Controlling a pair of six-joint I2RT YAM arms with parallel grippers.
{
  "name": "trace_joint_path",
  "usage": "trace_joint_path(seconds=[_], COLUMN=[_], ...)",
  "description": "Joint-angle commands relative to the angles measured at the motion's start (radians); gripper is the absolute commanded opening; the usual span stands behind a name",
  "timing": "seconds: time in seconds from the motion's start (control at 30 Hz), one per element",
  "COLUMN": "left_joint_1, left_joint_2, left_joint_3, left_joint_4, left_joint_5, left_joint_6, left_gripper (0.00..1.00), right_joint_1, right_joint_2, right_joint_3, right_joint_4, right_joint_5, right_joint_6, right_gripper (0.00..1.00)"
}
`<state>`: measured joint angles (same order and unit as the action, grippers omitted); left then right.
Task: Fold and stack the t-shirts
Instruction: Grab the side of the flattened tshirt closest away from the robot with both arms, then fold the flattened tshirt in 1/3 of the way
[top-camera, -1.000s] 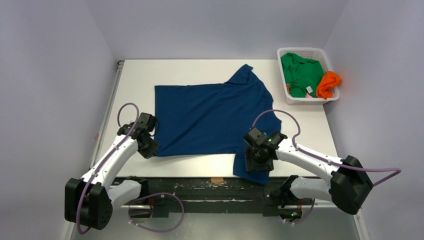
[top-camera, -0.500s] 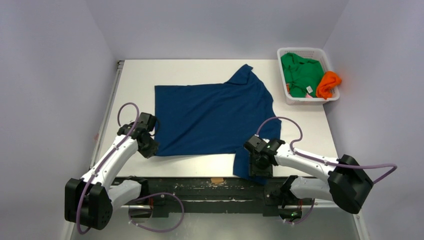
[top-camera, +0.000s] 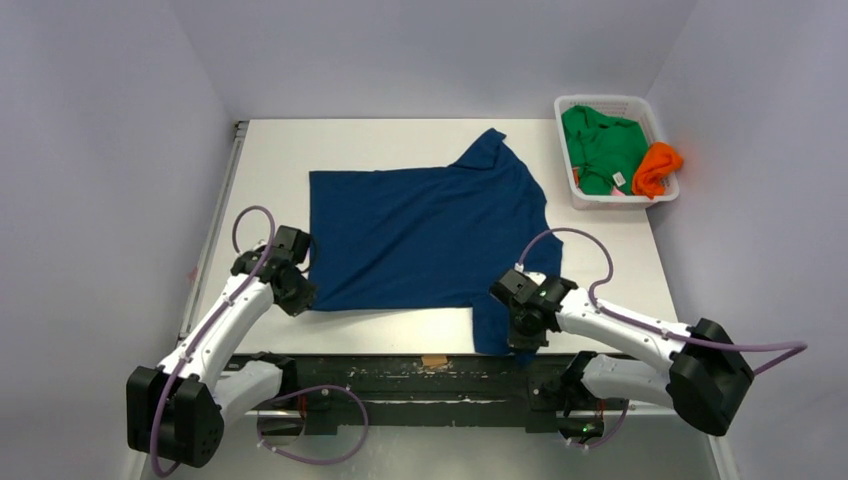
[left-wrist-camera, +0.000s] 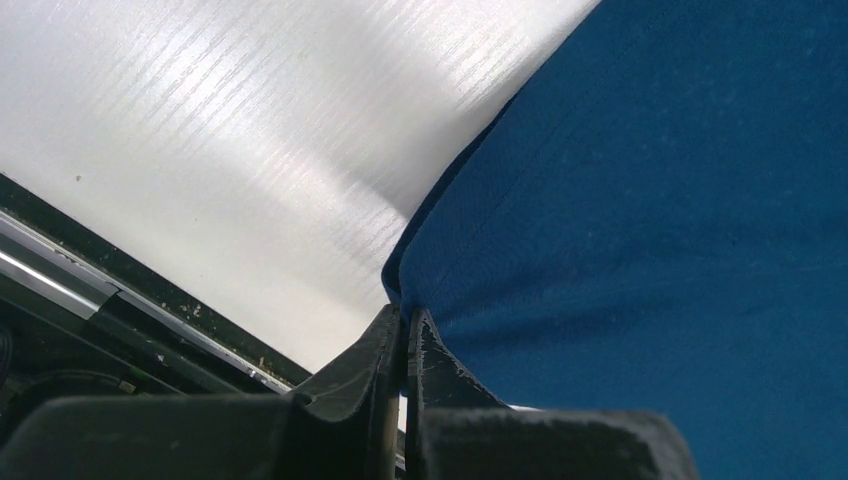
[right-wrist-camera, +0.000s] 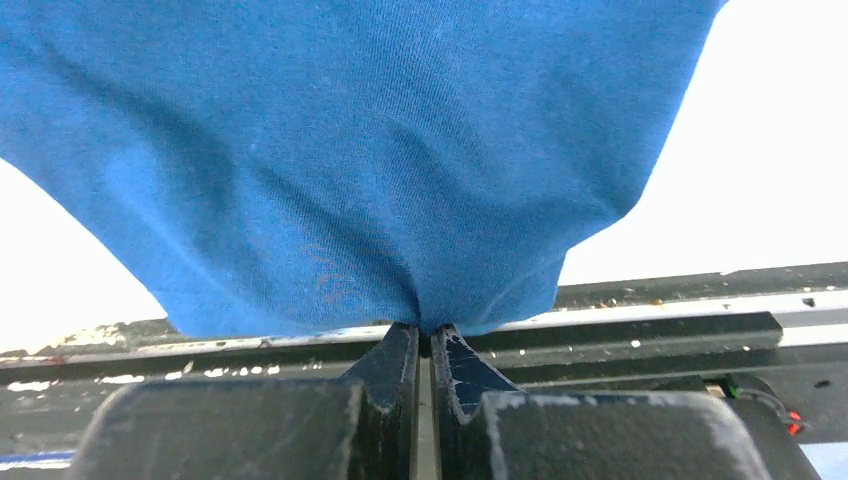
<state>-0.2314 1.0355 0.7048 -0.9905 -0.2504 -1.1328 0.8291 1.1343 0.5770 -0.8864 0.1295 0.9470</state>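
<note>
Where your left gripper (left-wrist-camera: 405, 322) meets the cloth, its black fingers are pinched together on a hem corner of the dark blue t-shirt (top-camera: 425, 235). Fine matte knit spreads ahead and to the right of that gripper. The glossy white table (left-wrist-camera: 250, 130), faintly streaked, lies to its left.

Your right gripper (right-wrist-camera: 430, 338) is likewise clamped on the same shirt. The near sleeve's edge is bunched into a puckered gather right at the fingertips, with cloth fanning out ahead of them.

The shirt lies mostly flat between your two grippers, its other sleeve pointing away.

Well beyond the right gripper and off to its right, a white lattice basket (top-camera: 603, 101) holds the green t-shirt (top-camera: 600, 145) and the orange t-shirt (top-camera: 657, 168), both crumpled.
</note>
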Motion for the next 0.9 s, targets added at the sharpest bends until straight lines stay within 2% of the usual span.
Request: trace_joint_path(seconds=[0.0,0.2,0.3,0.5,0.7,0.87], left_joint_1=[-0.002,-0.001,-0.002,-0.001,-0.001,0.001], left_joint_2=[-0.036,-0.108,-0.143,-0.173,-0.141,-0.082], left_joint_3=[0.023,0.031,0.019,-0.02,0.072,0.12], left_joint_4=[-0.052,-0.162,-0.212,-0.21,-0.164,-0.109], left_joint_5=[-0.01,-0.022,-0.01,0.02,0.015,0.0], left_joint_6=[0.018,0.004,-0.018,-0.041,-0.033,-0.033], left_gripper=[0.0,0.0,0.0,0.0,0.0,0.0], right_joint_1=[-0.008,-0.007,-0.005,-0.008,-0.097,-0.229], right_joint_2=[-0.053,-0.142,-0.196,-0.18,-0.044,0.047], right_joint_3=[0.105,0.09,0.047,0.068,0.278,0.397], right_joint_4=[-0.158,-0.314,-0.304,-0.248,-0.194,-0.093], right_joint_5=[0.027,-0.118,-0.201,-0.189,-0.088,-0.112], right_joint_6=[-0.02,-0.007,0.007,0.014,-0.147,-0.272], right_gripper=[0.0,0.0,0.0,0.0,0.0,0.0])
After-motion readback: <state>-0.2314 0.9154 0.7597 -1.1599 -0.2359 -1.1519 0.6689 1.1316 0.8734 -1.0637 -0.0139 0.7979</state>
